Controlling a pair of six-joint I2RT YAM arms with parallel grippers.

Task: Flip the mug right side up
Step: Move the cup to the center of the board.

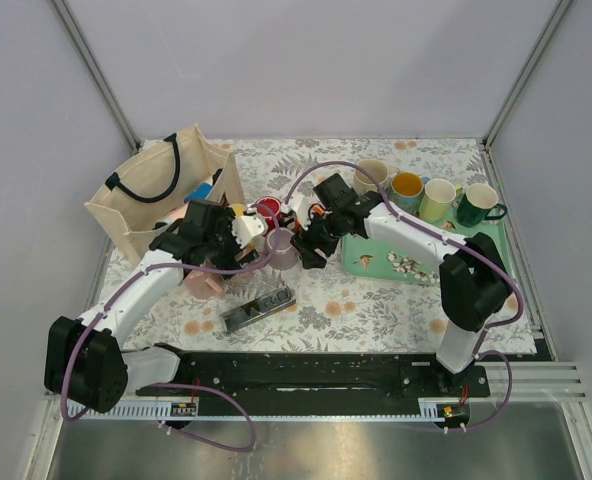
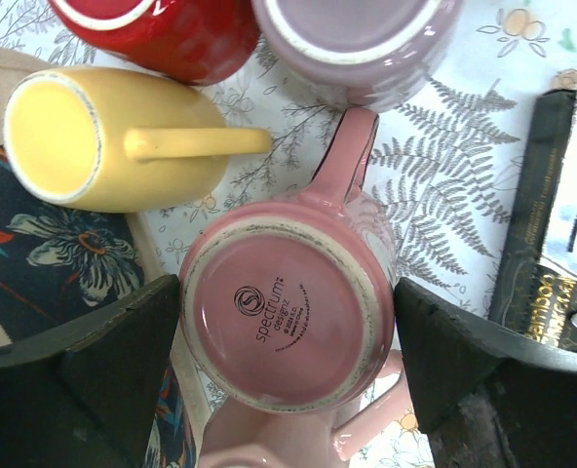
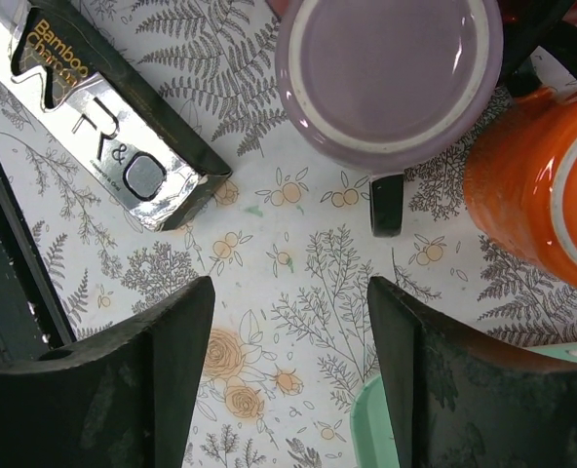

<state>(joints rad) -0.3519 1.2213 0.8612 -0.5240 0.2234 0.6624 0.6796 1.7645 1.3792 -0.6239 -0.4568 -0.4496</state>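
A pink mug (image 2: 288,322) stands upside down with its base toward the left wrist camera and its handle pointing away. My left gripper (image 2: 288,341) has its fingers (image 2: 123,361) against both sides of the mug, shut on it. In the top view my left gripper (image 1: 214,238) hides this mug. A second pink mug (image 1: 204,282) sits just nearer. A lilac mug (image 3: 386,78) is upside down on the cloth. My right gripper (image 3: 288,361) is open and empty over bare cloth just short of it.
A yellow mug (image 2: 113,141) lies on its side by a red mug (image 2: 162,34). An orange mug (image 3: 542,185) is right of the lilac one. A mint tray (image 1: 376,262), four upright mugs (image 1: 437,198), a tote bag (image 1: 161,190) and a foil-topped box (image 1: 259,308) surround them.
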